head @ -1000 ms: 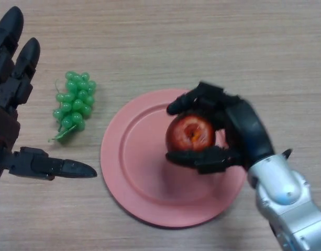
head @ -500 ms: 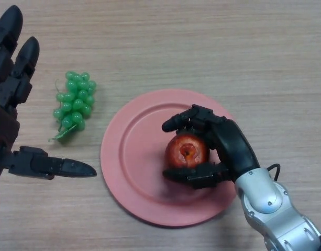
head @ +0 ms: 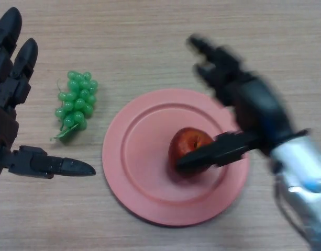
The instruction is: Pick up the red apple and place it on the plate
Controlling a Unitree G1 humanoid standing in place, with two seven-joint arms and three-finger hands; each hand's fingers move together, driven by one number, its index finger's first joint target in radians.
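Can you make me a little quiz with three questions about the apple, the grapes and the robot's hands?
1. Where is the apple?
A. On the plate
B. Beside the grapes
C. On the bare table

2. What colour are the grapes?
A. Purple
B. Green
C. Red

3. How is the right hand?
A. Curled round the apple
B. Open
C. Holding the grapes

Answers: 1 A, the apple sits inside the pink rim. 2 B, the bunch is bright green. 3 B, its fingers are spread. The left hand rests idle by the left edge.

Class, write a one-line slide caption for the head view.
Red apple on the pink plate, right hand open above it; left hand idle beside green grapes.
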